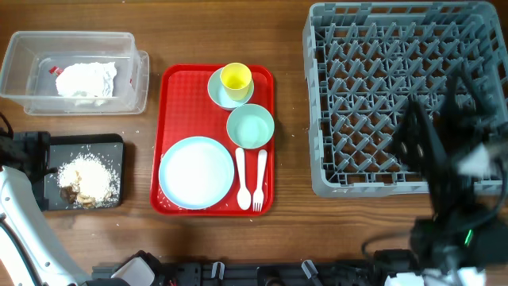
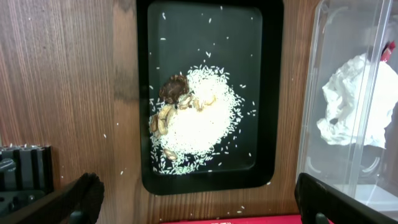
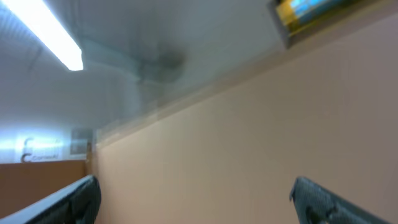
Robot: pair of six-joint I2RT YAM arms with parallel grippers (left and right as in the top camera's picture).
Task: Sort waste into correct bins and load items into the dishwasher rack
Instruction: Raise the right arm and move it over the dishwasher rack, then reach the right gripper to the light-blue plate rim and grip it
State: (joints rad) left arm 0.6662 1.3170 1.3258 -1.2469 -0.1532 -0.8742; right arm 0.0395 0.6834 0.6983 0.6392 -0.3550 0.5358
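Right, my left gripper (image 2: 198,186) stands wide open with nothing between its fingers. It hangs above the left edge of the shallow black tray (image 2: 144,93), at the left of the table. On that tray the brownish food scraps (image 2: 174,90) lie against a heap of pale crumbs (image 2: 196,121), with stray grains scattered over the black surface and a few on the wood beside it. Just beside the tray stands the clear plastic box (image 1: 24,56), and the crumpled white napkin (image 1: 86,79) sits inside it with the small red-and-white wrapper (image 2: 388,50) at its edge. At the middle of the table the red serving tray (image 1: 171,83) carries all the dishes. The round white plate (image 1: 197,172) is at its front left, and the white spoon (image 1: 242,179) and fork (image 1: 259,179) lie side by side to the right of it. The mint green bowl (image 1: 250,126) sits behind the cutlery, and the small yellow cup (image 1: 236,78) stands in the pale blue bowl (image 1: 217,91) at the back. The grey dishwasher rack (image 1: 317,103) sits well apart on the right, and I see nothing loaded among its pegs. My right arm (image 1: 444,159) shows as a blur over the rack's front right corner. The right gripper (image 3: 194,186) is tilted up at a wall and a ceiling light, fingers spread and holding nothing.
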